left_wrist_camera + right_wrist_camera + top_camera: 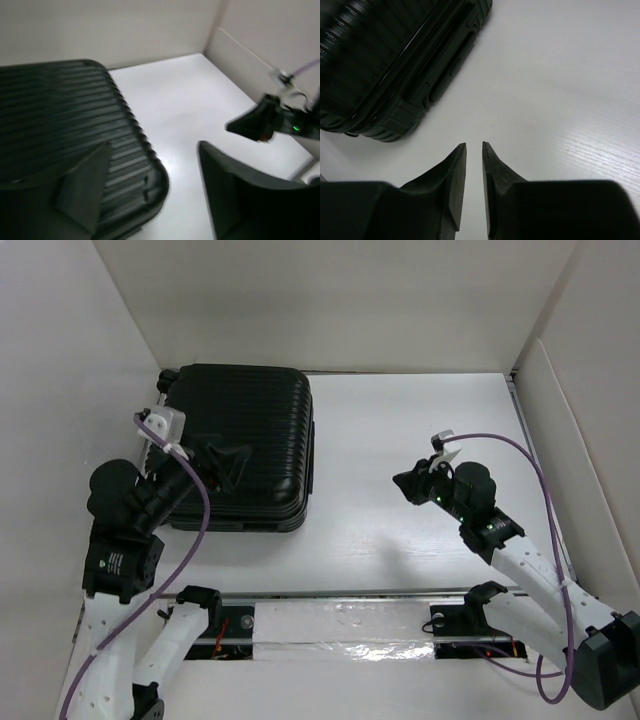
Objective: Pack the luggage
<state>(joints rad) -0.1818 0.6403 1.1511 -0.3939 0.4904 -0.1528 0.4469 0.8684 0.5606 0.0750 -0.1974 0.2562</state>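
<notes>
The luggage (240, 440) lies flat and closed on the surface (420, 420), at the left and towards the back, ribbed shell up. Its longer side seems to run from near to far, though it is close to square.

The left gripper (228, 462) hangs over the near right part of the shell. In the left wrist view its fingers stand wide apart with nothing between them, and the luggage (60, 115) fills the left of that frame below them. I cannot tell whether either finger touches the ribs.

The right gripper (408, 485) is out over bare surface, well apart from the luggage and to its right, pointing back towards it. Its fingers (455, 175) are almost together, with only a thin slit between them, and they hold nothing. From that wrist the luggage (385, 60) lies ahead and to the left, and its right side wall, with the seam and a recessed grip or latch, faces the gripper.

The left arm is clearly the nearer. As I judge it, opening the lid depends on that right-hand seam, which the right gripper faces at a slant.
</notes>
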